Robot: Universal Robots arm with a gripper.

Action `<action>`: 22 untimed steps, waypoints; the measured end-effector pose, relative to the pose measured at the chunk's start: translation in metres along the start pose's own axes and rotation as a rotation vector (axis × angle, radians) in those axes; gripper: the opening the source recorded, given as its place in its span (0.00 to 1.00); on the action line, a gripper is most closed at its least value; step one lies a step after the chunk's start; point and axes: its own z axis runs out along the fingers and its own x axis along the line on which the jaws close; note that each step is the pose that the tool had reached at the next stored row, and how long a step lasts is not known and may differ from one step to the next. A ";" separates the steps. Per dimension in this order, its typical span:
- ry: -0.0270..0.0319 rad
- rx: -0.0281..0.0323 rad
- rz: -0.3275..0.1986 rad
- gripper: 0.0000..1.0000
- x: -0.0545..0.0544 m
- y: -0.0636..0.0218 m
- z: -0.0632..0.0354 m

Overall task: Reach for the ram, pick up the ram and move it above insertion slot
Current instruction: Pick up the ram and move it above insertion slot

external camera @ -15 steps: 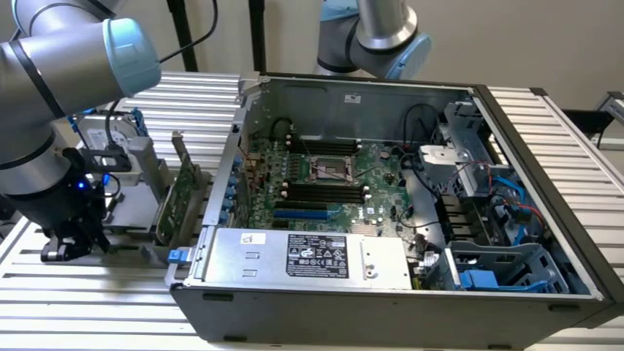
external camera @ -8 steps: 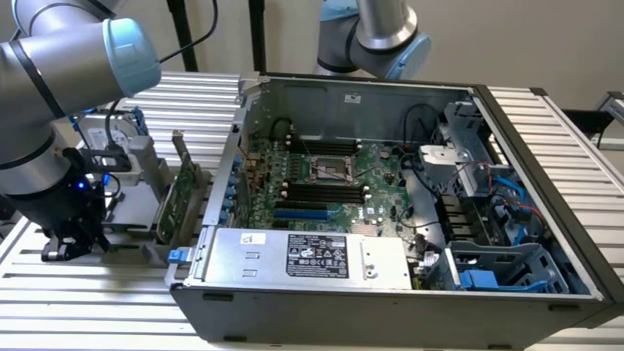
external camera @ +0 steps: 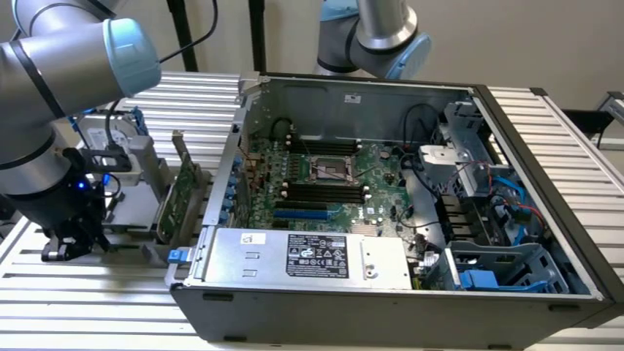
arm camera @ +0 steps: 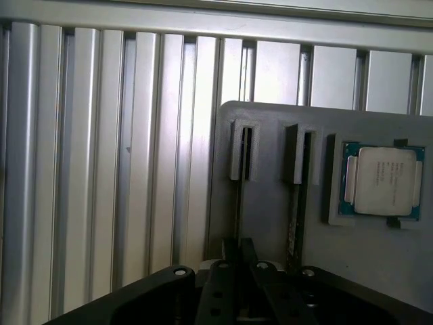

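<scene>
One thin, dark-green ram [arm camera: 238,210] stands edge-on in your gray holder [arm camera: 267,223], at the exterior view's left of the computer case [external camera: 390,311]; your gripper [arm camera: 239,245] pinches it, fingers nearly together.

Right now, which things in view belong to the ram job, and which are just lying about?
Job: gripper; ram standing in the grey holder; black memory slots on the motherboard.
Lying about: processor chip; expansion card; hard drive; power supply.
</scene>
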 end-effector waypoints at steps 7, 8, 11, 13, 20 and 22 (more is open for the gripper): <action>-0.0009 -0.0076 0.012 0.14 0.000 -0.0020 -0.0001; -0.0011 -0.0086 0.015 0.14 0.000 -0.0022 -0.0001; -0.0012 -0.0103 0.019 0.14 0.000 -0.0024 -0.0002; -0.0012 -0.0104 0.019 0.14 0.000 -0.0024 -0.0003; -0.0012 -0.0110 0.020 0.14 0.000 -0.0024 -0.0065; -0.0013 -0.0112 0.020 0.14 0.000 -0.0023 -0.0109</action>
